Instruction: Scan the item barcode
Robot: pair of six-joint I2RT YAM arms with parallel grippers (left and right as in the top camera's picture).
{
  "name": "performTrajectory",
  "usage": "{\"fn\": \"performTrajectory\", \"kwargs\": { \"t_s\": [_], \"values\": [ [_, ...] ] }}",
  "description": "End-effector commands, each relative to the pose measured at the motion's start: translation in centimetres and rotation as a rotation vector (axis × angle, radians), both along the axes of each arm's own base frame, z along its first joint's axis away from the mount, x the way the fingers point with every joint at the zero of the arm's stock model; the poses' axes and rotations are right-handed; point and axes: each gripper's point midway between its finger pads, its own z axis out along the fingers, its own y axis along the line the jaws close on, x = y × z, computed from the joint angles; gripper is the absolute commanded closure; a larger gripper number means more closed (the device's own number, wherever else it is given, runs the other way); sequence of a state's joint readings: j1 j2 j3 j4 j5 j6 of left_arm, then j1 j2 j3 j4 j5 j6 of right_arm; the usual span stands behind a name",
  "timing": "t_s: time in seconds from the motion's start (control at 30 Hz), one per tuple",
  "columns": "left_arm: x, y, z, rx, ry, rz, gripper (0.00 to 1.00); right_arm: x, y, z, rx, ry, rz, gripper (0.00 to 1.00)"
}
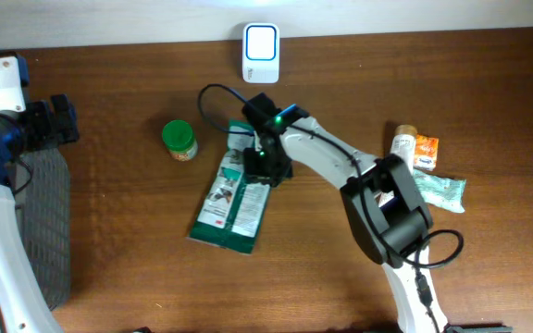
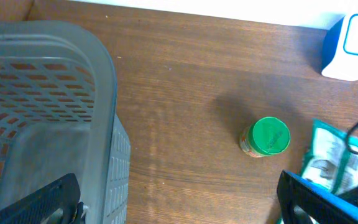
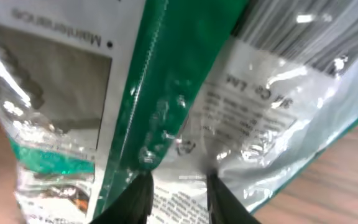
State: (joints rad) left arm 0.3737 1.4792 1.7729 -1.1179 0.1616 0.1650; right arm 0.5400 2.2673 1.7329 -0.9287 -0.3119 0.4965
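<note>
Overhead: bag [image 1: 229,208] lies flat mid-table, top end pointing roughly toward the scanner [image 1: 260,51] at the back edge.
Right claw [image 1: 265,166]: down on the bag's right side, clenched on a crinkled fold of the plastic. The wrist cam is basically all bag.
Left claw [image 1: 66,120]: way off to the left, spread wide, nothing in it, by the basket [image 1: 49,213].
Jar [image 1: 179,140]: green lid, upright, near the bag's left side.
</note>
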Motion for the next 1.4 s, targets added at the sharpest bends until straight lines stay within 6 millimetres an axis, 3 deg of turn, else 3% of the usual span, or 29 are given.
{"fn": "performTrajectory", "kwargs": {
  "t_s": [0.0, 0.07, 0.1, 0.17, 0.2, 0.27, 0.33, 0.4, 0.43, 0.47, 0.57, 0.67, 0.73, 0.77, 0.83, 0.93, 1.03, 1.2, 1.27, 1.37],
  "values": [
    [-0.1, -0.1, 0.7, 0.009, -0.020, -0.014, 0.01, -0.2, -7.1, -2.0, -0.128, 0.040, 0.135, 0.66],
    [-0.1, -0.1, 0.7, 0.009, -0.020, -0.014, 0.01, -0.8, -10.2, -1.9, -0.166, 0.070, 0.249, 0.64],
    [-0.1, -0.1, 0.7, 0.009, -0.020, -0.014, 0.01, -0.6, -12.9, -2.0, -0.253, 0.075, 0.269, 0.63],
    [-0.1, -0.1, 0.7, 0.009, -0.020, -0.014, 0.01, 0.3, -15.9, -1.7, -0.318, 0.065, 0.268, 0.63],
    [-0.1, -0.1, 0.7, 0.009, -0.020, -0.014, 0.01, 0.9, -16.4, -1.1, -0.318, 0.044, 0.272, 0.63],
    [-0.1, -0.1, 0.7, 0.009, -0.020, -0.014, 0.01, 2.8, -16.6, 2.5, -0.320, -0.063, 0.252, 0.62],
    [-0.1, -0.1, 0.7, 0.009, -0.020, -0.014, 0.01, 3.9, -15.9, 8.8, -0.284, -0.224, 0.221, 0.62],
    [-0.1, -0.1, 0.7, 0.009, -0.020, -0.014, 0.01, 3.5, -16.4, 14.0, -0.258, -0.316, 0.096, 0.58],
    [0.0, -0.2, 0.8, 0.006, -0.025, -0.017, 0.01, 2.9, -18.1, 16.8, -0.243, -0.332, -0.082, 0.55],
    [0.0, -0.2, 0.8, 0.006, -0.026, -0.018, 0.01, 2.5, -19.1, 17.3, -0.241, -0.315, -0.162, 0.55],
    [0.2, -1.4, 1.0, -0.049, -0.044, -0.058, 0.01, 1.8, -22.1, 15.6, -0.265, -0.208, -0.324, 0.55],
    [0.9, -6.2, 0.8, -0.261, -0.073, -0.252, 0.00, 1.7, -22.5, 12.4, -0.277, -0.171, -0.329, 0.55],
    [1.8, -9.2, -1.6, -0.322, 0.001, -0.333, 0.21, 1.9, -22.7, 9.9, -0.265, -0.168, -0.381, 0.56],
    [2.7, -12.0, -3.4, -0.331, 0.056, -0.414, 0.29, 1.9, -22.9, 8.8, -0.261, -0.170, -0.387, 0.56],
    [4.2, -15.6, -6.2, -0.274, 0.127, -0.509, 0.35, 2.2, -22.3, 6.4, -0.224, -0.196, -0.387, 0.56],
    [5.5, -18.8, -8.9, -0.197, 0.182, -0.564, 0.34, 2.7, -21.4, 4.0, -0.185, -0.238, -0.422, 0.56],
    [6.5, -21.3, -9.6, -0.192, 0.167, -0.625, 0.32, 2.7, -20.6, 2.1, -0.176, -0.260, -0.404, 0.56],
    [7.8, -24.2, -11.4, -0.171, 0.166, -0.706, 0.30, 2.3, -21.6, -1.7, -0.247, -0.200, -0.403, 0.57],
    [8.0, -24.9, -13.4, -0.178, 0.211, -0.718, 0.30, 3.1, -20.1, -1.9, -0.179, -0.227, -0.346, 0.57],
    [8.1, -25.0, -14.2, -0.182, 0.230, -0.718, 0.30, 4.4, -14.2, -0.7, -0.012, -0.348, -0.087, 0.56]
  ]
}}
